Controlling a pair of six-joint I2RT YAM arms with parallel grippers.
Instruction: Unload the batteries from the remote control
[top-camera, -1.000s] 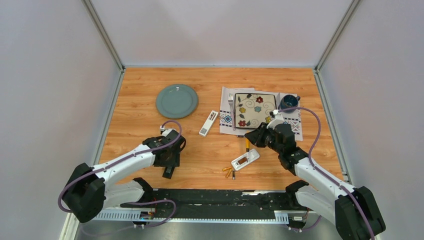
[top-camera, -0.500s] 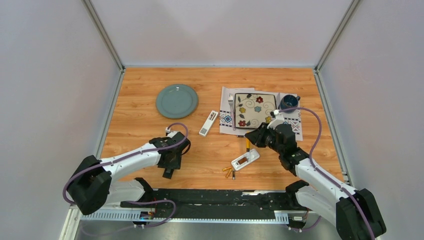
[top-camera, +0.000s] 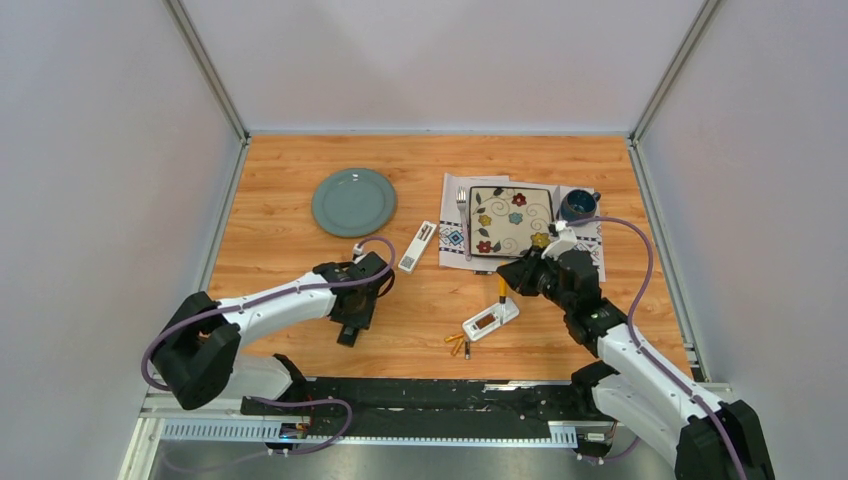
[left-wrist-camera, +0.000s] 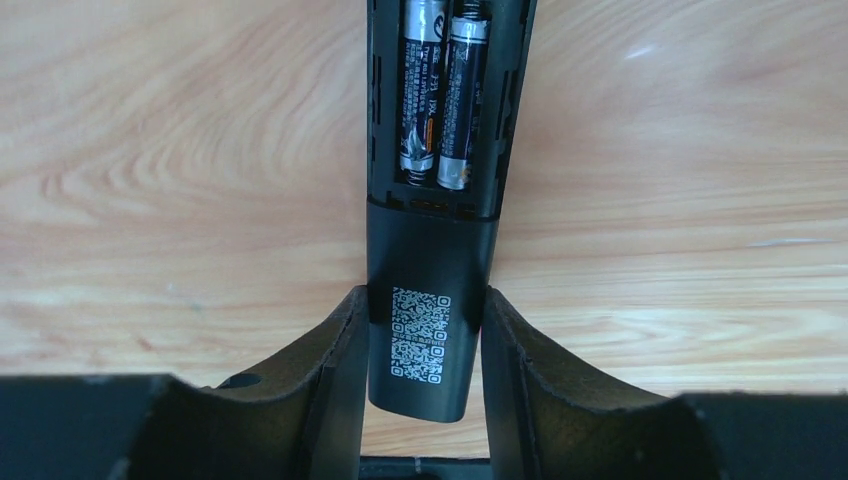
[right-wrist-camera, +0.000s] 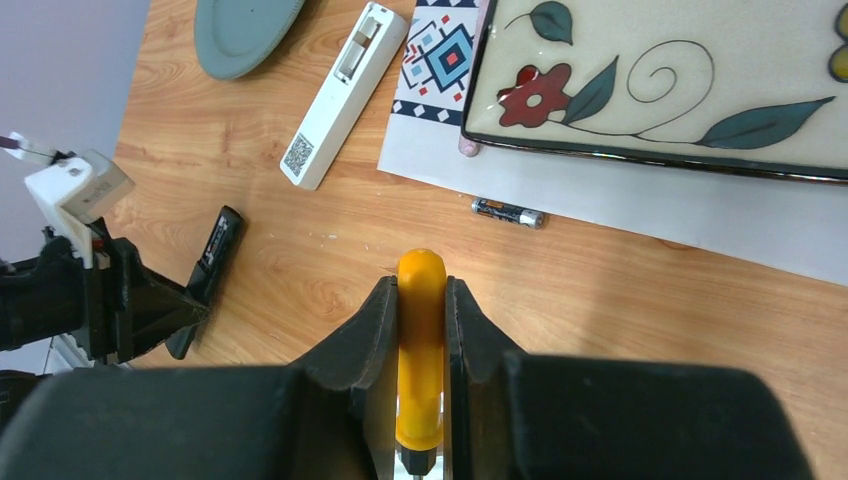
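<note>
My left gripper (top-camera: 355, 303) is shut on the QR-code end of a black remote (left-wrist-camera: 432, 250) lying on the wood, with the jaws pressing both its sides (left-wrist-camera: 425, 296). The remote's back compartment is open with two batteries (left-wrist-camera: 440, 95) side by side inside. My right gripper (top-camera: 508, 276) is shut on an orange-handled screwdriver (right-wrist-camera: 421, 350), held above the table (right-wrist-camera: 421, 286). A white remote (top-camera: 490, 320) lies open nearby. Loose batteries (top-camera: 456, 343) lie beside it. One more battery (right-wrist-camera: 508, 212) lies on the placemat's edge.
A second white remote (top-camera: 418, 246) lies mid-table. A green plate (top-camera: 353, 201) is at the back left. A floral square plate (top-camera: 510, 220), fork (top-camera: 463, 212) and blue cup (top-camera: 578, 205) sit on a placemat at the back right. Grey walls enclose the table.
My left gripper has slid right and a little away from the base, taking the black remote with it. My right gripper with the screwdriver has shifted slightly.
</note>
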